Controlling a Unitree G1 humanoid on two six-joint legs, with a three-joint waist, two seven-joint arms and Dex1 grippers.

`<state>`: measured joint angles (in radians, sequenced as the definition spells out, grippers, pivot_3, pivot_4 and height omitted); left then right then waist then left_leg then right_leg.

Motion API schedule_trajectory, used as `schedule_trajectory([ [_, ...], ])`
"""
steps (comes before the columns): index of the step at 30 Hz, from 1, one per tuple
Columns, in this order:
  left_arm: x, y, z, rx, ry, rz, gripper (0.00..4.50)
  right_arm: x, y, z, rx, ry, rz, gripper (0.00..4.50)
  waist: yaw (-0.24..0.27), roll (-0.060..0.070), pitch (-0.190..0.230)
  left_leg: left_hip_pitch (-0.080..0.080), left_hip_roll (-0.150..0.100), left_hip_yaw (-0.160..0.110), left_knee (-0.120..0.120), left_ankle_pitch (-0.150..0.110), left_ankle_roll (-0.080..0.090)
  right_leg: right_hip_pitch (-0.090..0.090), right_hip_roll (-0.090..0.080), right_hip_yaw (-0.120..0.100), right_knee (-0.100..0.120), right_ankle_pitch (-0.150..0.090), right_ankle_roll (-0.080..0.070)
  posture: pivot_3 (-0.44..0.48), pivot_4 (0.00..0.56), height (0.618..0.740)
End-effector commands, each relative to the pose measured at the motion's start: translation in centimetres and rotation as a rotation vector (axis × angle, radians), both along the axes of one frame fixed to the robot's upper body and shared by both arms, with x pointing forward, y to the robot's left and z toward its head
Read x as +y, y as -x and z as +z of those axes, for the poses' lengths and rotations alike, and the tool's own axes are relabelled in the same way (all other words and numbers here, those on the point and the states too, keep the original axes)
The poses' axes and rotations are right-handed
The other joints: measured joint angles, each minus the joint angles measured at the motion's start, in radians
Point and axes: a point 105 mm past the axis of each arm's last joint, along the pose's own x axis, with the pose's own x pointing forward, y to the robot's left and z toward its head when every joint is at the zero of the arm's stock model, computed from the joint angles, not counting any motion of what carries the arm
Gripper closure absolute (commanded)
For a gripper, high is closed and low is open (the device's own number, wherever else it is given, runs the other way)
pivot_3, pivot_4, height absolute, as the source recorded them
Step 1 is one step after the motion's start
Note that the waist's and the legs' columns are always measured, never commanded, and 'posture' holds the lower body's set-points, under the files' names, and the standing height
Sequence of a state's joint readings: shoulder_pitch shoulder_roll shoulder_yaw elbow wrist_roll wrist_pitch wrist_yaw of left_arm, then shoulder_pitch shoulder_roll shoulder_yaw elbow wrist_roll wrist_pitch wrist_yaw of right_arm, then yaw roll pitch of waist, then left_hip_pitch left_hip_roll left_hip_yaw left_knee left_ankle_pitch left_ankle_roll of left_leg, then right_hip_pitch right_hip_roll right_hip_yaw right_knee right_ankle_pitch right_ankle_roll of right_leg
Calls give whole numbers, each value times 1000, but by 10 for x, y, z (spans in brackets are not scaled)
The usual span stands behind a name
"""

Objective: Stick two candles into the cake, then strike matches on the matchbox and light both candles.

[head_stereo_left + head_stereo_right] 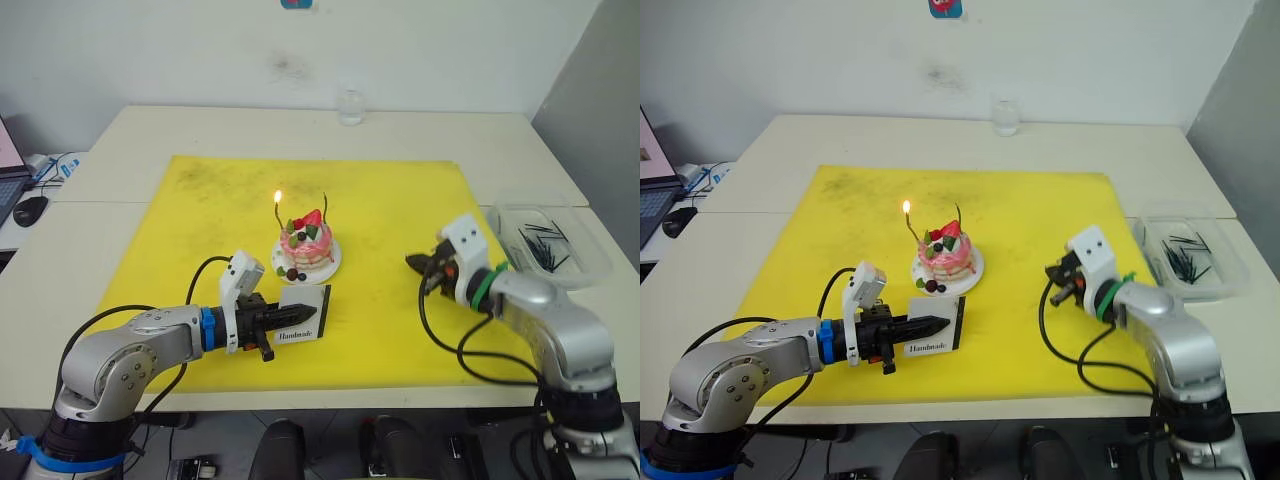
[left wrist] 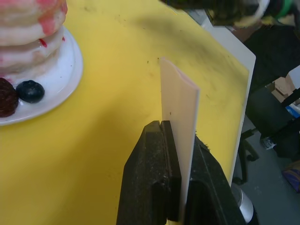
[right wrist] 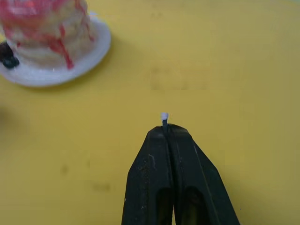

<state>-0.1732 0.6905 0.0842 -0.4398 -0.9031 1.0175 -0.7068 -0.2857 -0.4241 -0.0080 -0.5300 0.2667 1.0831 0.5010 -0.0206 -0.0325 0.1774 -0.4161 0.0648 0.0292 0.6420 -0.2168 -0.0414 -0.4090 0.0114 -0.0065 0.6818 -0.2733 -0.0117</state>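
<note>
The cake (image 1: 307,250) sits on its white plate in the middle of the yellow mat (image 1: 400,200). Two thin candles stand in it: the left candle (image 1: 279,216) burns with a small flame, the right candle (image 1: 325,208) is unlit. My left gripper (image 1: 305,313) is shut on the white matchbox (image 1: 303,331), holding it upright on edge just in front of the cake. To the right of the cake, my right gripper (image 1: 415,263) is shut on a match (image 3: 164,116). Only the match's pale tip pokes out past the fingertips, above the mat.
A clear plastic tray (image 1: 590,262) with several dark matches lies off the mat at the right. A glass (image 1: 350,107) stands at the table's far edge. A laptop and a mouse (image 1: 30,210) sit at the far left.
</note>
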Motion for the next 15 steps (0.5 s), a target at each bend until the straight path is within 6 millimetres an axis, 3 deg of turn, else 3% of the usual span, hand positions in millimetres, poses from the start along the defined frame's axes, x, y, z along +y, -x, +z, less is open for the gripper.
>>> schedule_trajectory([
  [1, -3, 2, 11, -38, 12, -31, 4500, -1, 11, 5, -54, -16, -87, 4478, -3, 0, 0, 0, 0, 0, 0, 0, 0, 0, 0, 0, 0, 0, 0, 0, 150, 740],
  [7, -5, 2, 11, -31, 5, -50, 4500, 11, 14, -13, -97, -74, -130, 4478, -7, 0, 0, 1, 0, 0, 0, 0, 0, 0, 0, 0, 0, 0, 0, 0, 150, 740],
  [11, -4, 0, 12, -32, -1, -46, 4500, 5, 12, -25, -128, -54, -143, 4478, -7, 0, 0, 0, -1, 0, 0, 0, 0, 0, 1, 0, -1, 0, 0, 0, 150, 740],
  [15, -3, 0, 12, -30, -7, -45, 4500, 6, 14, -34, -156, -39, -116, 3227, -7, 0, 0, 0, -1, 0, 0, 0, 0, 0, 1, 1, -1, 0, 0, 0, 150, 740],
])
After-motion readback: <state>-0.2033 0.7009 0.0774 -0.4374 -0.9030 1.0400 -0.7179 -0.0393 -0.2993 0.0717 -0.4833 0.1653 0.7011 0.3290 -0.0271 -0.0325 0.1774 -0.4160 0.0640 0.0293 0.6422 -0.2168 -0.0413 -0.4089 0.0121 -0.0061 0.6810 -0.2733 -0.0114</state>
